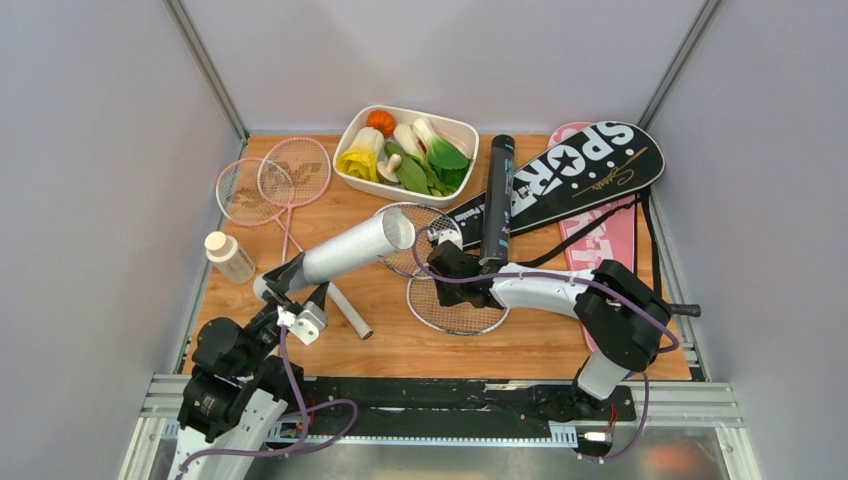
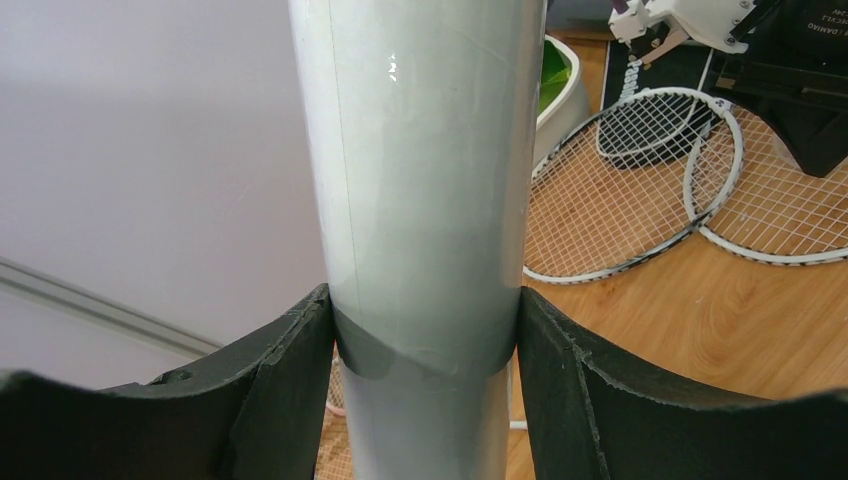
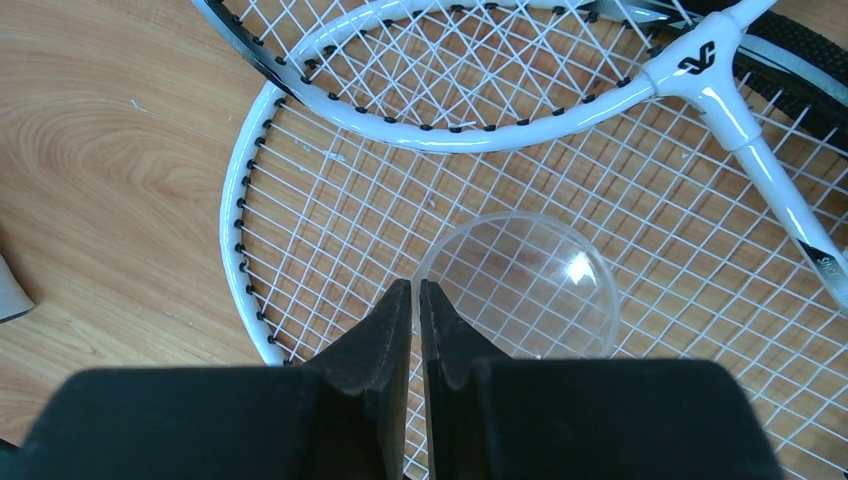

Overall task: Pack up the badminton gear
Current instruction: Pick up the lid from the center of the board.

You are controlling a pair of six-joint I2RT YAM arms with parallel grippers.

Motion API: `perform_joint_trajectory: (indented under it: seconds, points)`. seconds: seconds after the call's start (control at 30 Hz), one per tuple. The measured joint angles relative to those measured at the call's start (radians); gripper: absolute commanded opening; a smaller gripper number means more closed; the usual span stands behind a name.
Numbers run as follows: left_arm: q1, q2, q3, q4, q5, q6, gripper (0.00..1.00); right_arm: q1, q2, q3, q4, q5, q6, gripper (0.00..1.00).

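Observation:
My left gripper (image 1: 290, 282) is shut on the white tube (image 1: 355, 250) near its bottom end and holds it tilted, open mouth toward the right. In the left wrist view the tube (image 2: 425, 180) fills the space between the jaws (image 2: 425, 335). My right gripper (image 1: 447, 262) is shut on the rim of a clear round cap (image 3: 520, 285) above two overlapping silver racquets (image 1: 455, 308); in the right wrist view its fingertips (image 3: 418, 295) pinch the cap's left edge over the racquet strings (image 3: 330, 230). No shuttlecocks show.
The black tube (image 1: 497, 200) lies by the black "SPORT" cover (image 1: 580, 170) and pink cover (image 1: 608, 240) at the right. Two pink racquets (image 1: 270, 180) lie far left. The white tray (image 1: 462, 127) of toy vegetables is at the back. A small bottle (image 1: 230, 257) stands left.

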Motion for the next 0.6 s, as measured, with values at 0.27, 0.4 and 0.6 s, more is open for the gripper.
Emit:
perform_joint_trajectory:
  seconds: [0.27, 0.4, 0.6]
  points:
    - [0.0, 0.0, 0.017, 0.0, 0.001, 0.001, 0.0, 0.0, 0.0, 0.0, 0.006, 0.007, 0.002, 0.0]
    - [0.0, 0.0, 0.017, -0.001, 0.001, 0.001, 0.0, 0.0, -0.027, 0.0, 0.002, 0.005, 0.002, 0.0]
    - [0.0, 0.0, 0.017, -0.002, 0.002, 0.0, 0.0, -0.012, -0.153, 0.002, 0.002, 0.001, 0.002, 0.0]
